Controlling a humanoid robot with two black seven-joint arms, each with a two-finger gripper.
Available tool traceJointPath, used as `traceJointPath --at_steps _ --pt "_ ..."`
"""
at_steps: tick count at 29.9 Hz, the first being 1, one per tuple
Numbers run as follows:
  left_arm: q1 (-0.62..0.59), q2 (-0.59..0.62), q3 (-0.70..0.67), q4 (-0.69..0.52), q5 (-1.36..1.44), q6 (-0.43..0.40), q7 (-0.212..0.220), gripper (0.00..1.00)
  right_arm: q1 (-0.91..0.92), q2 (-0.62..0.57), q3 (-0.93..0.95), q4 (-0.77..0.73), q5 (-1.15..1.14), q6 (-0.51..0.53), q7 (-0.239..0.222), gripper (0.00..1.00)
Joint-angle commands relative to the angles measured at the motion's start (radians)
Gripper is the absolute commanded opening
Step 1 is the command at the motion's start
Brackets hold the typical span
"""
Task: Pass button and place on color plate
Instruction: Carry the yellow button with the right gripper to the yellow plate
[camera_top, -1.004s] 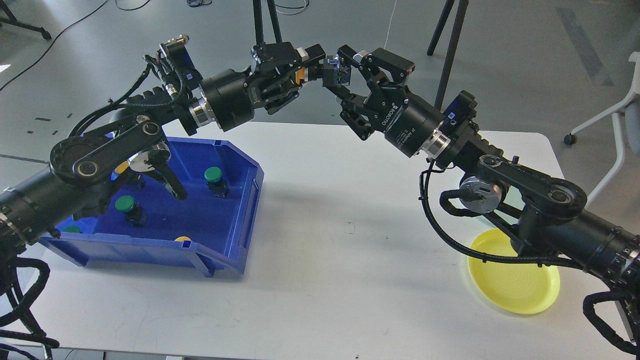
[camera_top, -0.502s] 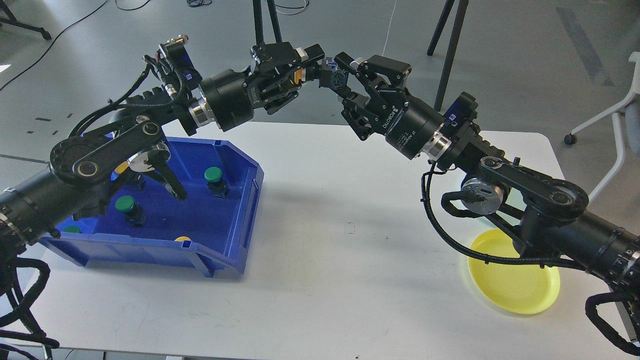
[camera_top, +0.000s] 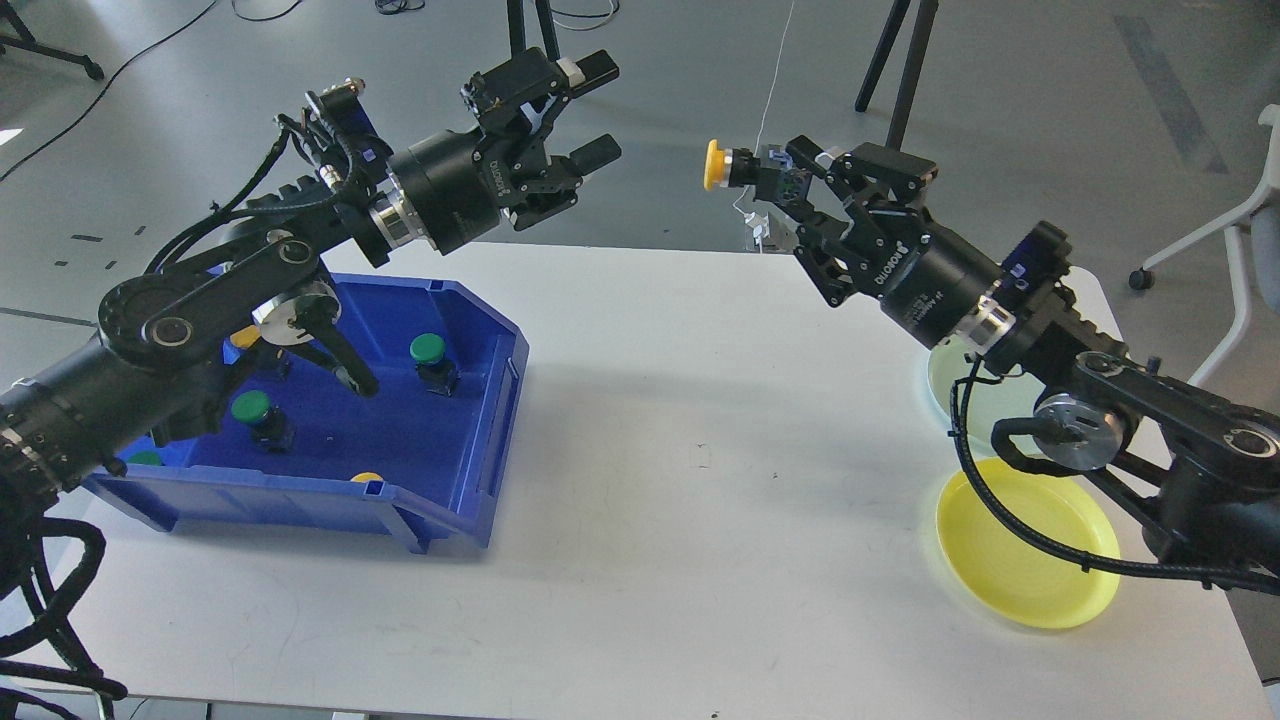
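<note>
My right gripper (camera_top: 775, 180) is shut on a yellow button (camera_top: 713, 165) and holds it high above the table's far edge, the yellow cap pointing left. My left gripper (camera_top: 598, 110) is open and empty, raised above the far left of the table, apart from the button. A yellow plate (camera_top: 1020, 575) lies at the table's front right, partly under my right arm. A pale green plate (camera_top: 945, 375) shows behind it, mostly hidden by the arm.
A blue bin (camera_top: 470, 400) stands at the left with green buttons (camera_top: 427, 348) and yellow ones (camera_top: 366, 478) in it, partly hidden by my left arm. Tripod legs (camera_top: 905, 70) stand on the floor beyond the white table (camera_top: 680, 500).
The two grippers were together on the button. My left gripper has opened and drawn back left. My right gripper has moved right with the button in it.
</note>
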Motion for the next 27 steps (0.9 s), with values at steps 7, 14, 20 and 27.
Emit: traceJointPath --at_steps 7,14,20,27 --pt "0.001 0.000 0.000 0.003 -0.002 0.000 0.000 0.95 -0.536 -0.477 0.142 0.345 0.000 -0.219 0.006 0.01" --pt "0.001 -0.001 0.000 0.003 -0.006 0.000 0.000 0.95 -0.748 -0.551 0.129 0.339 -0.002 -0.453 0.006 0.01" --pt "-0.007 0.012 0.012 0.003 -0.028 0.000 0.000 0.95 -0.783 -0.544 0.073 0.307 -0.009 -0.537 0.006 0.04" --pt "-0.013 0.248 0.045 -0.032 0.052 0.000 0.000 0.95 -0.771 -0.489 0.051 0.254 -0.008 -0.548 0.006 0.32"
